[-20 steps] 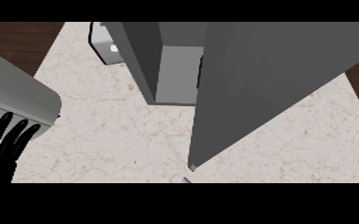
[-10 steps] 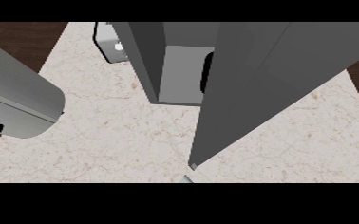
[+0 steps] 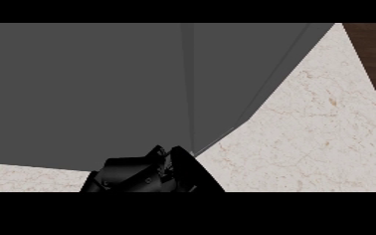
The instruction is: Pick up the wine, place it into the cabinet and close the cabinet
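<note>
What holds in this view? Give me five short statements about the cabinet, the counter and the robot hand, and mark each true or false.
1. The grey cabinet fills most of the view. True.
2. A wine bottle stands on the counter at the right. False: no bottle shows anywhere, and that part of the counter is only pale, speckled stone.
3. The robot hand shows at the view's lower edge, just below the cabinet. True.
4. The robot hand is white. False: it is black.
5. A thin vertical seam runs down the cabinet's face. True.
</note>
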